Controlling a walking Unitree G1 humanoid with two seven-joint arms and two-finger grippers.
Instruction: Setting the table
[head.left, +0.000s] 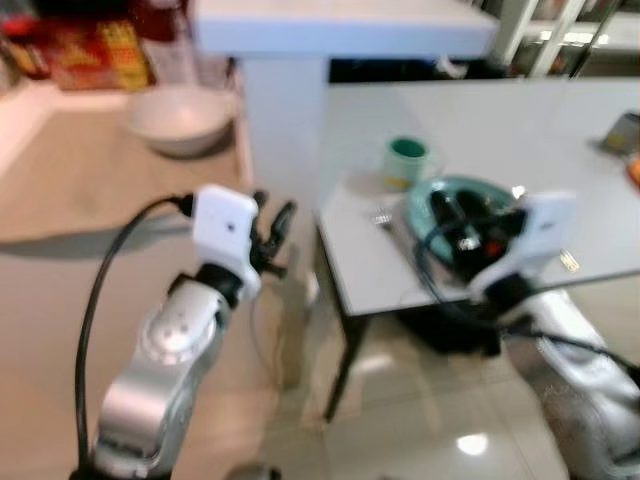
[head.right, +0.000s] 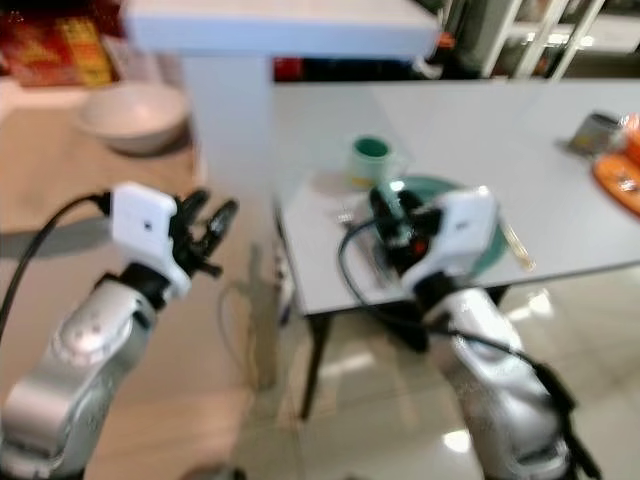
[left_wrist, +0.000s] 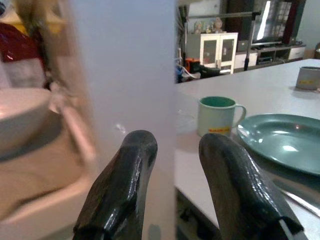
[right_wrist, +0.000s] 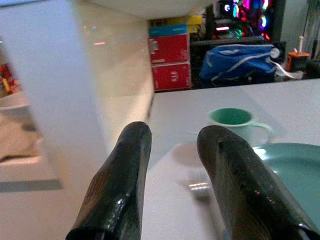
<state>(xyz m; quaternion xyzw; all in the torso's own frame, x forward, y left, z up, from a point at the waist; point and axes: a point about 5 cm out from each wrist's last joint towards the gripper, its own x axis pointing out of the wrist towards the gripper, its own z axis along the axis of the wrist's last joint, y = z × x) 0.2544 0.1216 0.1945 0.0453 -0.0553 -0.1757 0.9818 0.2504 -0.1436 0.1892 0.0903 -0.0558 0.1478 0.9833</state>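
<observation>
A teal plate lies near the front left corner of the grey table. A green mug stands just behind it, and a fork lies to its left. My right gripper hovers in front of the plate, open and holding nothing. The right wrist view looks past that gripper to the mug, the fork and the plate. My left gripper is raised left of the table, in front of a white pillar, open and empty. The left wrist view has the mug and plate beyond the gripper.
A white bowl sits on the beige counter at the left, with red and yellow packages behind it. A gold utensil lies right of the plate. A grey item and something orange are on the table's far right.
</observation>
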